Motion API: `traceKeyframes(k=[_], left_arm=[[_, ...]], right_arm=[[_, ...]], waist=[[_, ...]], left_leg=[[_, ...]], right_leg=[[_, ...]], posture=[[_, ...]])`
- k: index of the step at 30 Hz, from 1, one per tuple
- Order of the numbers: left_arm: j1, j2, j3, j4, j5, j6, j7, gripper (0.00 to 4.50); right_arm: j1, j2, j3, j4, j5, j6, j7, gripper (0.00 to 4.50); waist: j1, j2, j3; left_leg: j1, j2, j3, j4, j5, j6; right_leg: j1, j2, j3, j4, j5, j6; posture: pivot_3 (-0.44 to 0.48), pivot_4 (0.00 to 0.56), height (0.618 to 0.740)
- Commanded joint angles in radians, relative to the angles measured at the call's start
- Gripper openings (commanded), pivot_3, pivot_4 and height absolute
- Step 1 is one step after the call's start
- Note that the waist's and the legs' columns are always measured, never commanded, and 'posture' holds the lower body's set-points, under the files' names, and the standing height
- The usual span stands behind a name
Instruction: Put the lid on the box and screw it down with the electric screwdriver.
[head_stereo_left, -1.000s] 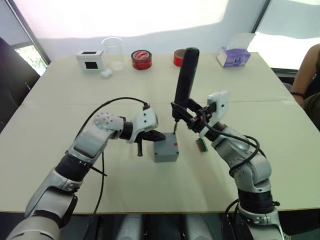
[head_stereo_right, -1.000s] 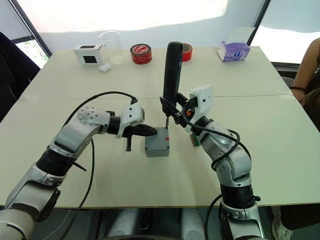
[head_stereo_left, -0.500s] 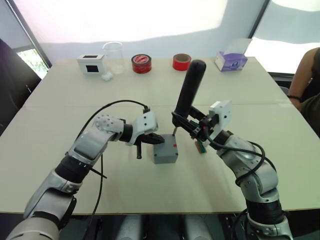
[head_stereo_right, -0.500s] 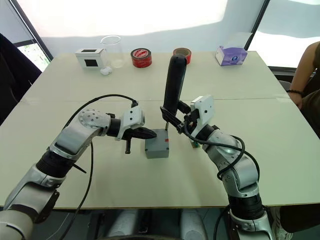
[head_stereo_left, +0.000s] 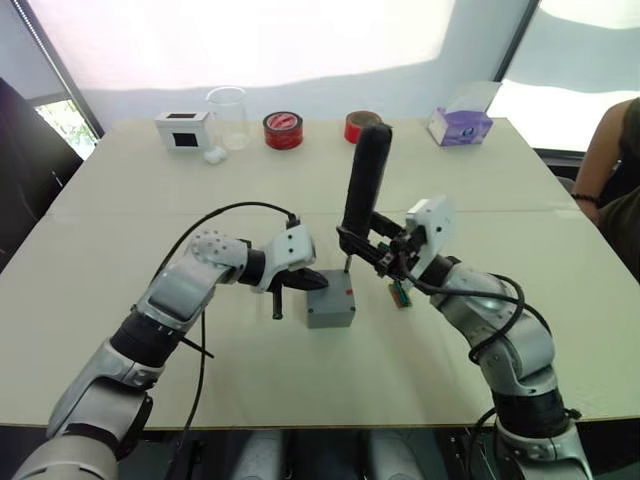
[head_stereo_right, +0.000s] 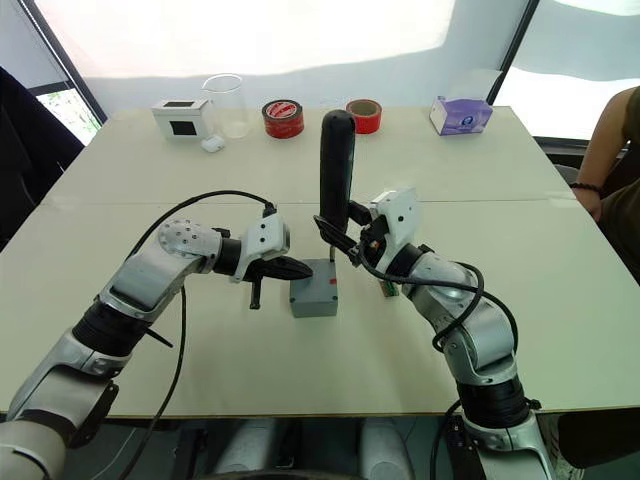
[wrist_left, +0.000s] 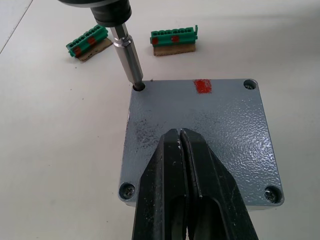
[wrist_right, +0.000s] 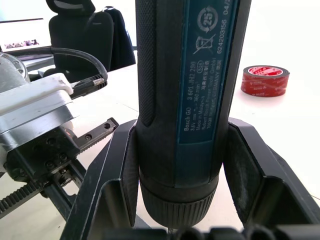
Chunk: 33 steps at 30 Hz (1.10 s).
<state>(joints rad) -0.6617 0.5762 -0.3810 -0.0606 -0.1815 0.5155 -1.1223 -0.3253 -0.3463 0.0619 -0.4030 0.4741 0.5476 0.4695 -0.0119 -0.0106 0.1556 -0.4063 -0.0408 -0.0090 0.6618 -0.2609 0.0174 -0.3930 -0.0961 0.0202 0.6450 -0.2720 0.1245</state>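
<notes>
The lid (wrist_left: 200, 132) sits on the box (head_stereo_left: 331, 310) mid-tabletop. The right tool (head_stereo_left: 372, 250), clamped on the near-upright electric screwdriver (head_stereo_left: 362, 180), sets its bit in the far-right corner hole; the left tool (wrist_left: 187, 165), fingers together, presses the lid.

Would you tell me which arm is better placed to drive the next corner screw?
The right. Its end effector is clamped on the electric screwdriver, whose bit sits in a corner hole of the lid; the left end effector rests shut on the lid.
</notes>
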Motion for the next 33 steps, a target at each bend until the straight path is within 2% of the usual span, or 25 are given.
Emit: traceKeyframes(k=[1, 9, 28, 33], left_arm=[[0.012, 0.002, -0.016, -0.011, 0.016, 0.006, -0.005, 0.00], [0.020, 0.016, -0.009, -0.015, 0.016, 0.007, -0.010, 0.00], [0.017, 0.000, -0.014, -0.012, 0.021, 0.003, -0.009, 0.00], [0.023, 0.003, -0.013, -0.018, 0.025, 0.006, -0.010, 0.00]], right_arm=[[0.048, -0.001, 0.056, 0.097, -0.019, 0.092, 0.001, 1.80], [0.054, 0.031, 0.019, 0.121, 0.006, 0.095, -0.014, 1.80], [0.061, -0.012, 0.065, 0.101, -0.033, 0.093, 0.008, 1.80], [0.054, -0.006, 0.076, 0.110, -0.043, 0.091, -0.004, 1.80]], waist=[[0.000, 0.000, -0.001], [0.000, -0.002, -0.008], [0.000, -0.001, -0.012], [0.001, -0.004, -0.015]], left_leg=[[0.000, 0.000, 0.000, 0.000, 0.000, 0.000], [0.000, 0.000, 0.000, -0.001, 0.000, 0.000], [0.000, 0.000, -0.001, -0.003, 0.000, 0.000], [0.005, 0.000, -0.002, -0.012, 0.000, 0.000]], right_leg=[[0.000, 0.000, 0.000, 0.000, 0.000, 0.000], [0.000, -0.001, 0.000, 0.000, 0.000, 0.000], [0.001, -0.002, -0.001, -0.004, 0.000, -0.001], [0.005, -0.004, -0.002, -0.012, 0.000, -0.001]], posture=[[0.000, 0.150, 0.740], [0.000, 0.150, 0.740], [0.000, 0.150, 0.740], [0.000, 0.150, 0.740]])
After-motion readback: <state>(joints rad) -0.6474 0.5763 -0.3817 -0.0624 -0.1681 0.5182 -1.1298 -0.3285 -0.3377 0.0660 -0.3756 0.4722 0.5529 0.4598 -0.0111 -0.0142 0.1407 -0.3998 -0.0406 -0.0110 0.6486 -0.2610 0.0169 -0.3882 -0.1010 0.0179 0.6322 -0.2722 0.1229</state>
